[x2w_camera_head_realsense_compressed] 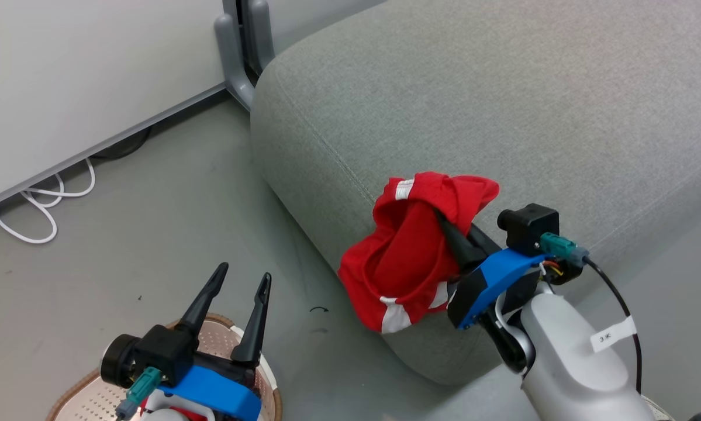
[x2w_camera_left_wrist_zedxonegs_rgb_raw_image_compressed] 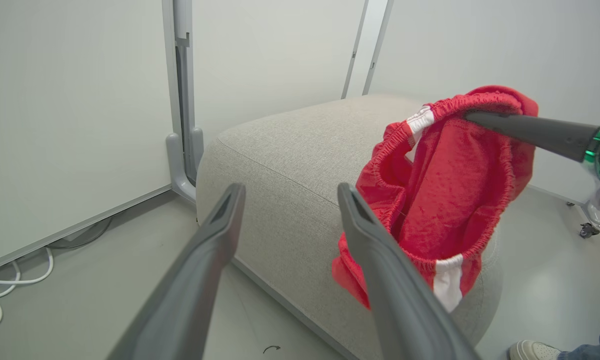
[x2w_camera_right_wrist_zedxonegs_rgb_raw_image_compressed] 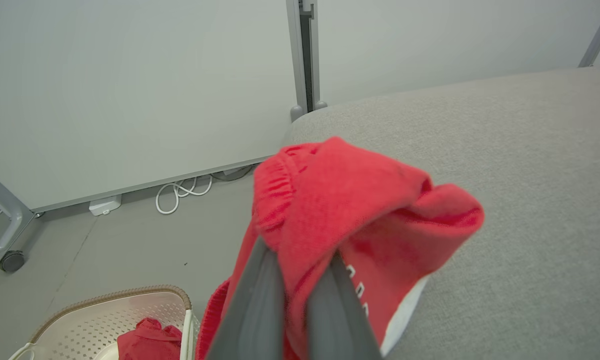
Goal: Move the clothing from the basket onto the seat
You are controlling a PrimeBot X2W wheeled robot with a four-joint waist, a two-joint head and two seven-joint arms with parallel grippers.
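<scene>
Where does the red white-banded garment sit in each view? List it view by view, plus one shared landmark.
Head view: garment centre-right, before the seat's edge.
Left wrist view: garment right of centre.
Right wrist view: garment at centre, reaching the bottom edge.
Shared landmark: the grey seat behind it.

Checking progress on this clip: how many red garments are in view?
2. The white-banded garment hangs from the right gripper at the edge of the seat; the plain garment lies in the basket. Others may be hidden under it.

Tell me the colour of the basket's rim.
Brown, above cream perforated walls; the basket shows this best in the right wrist view.
</scene>
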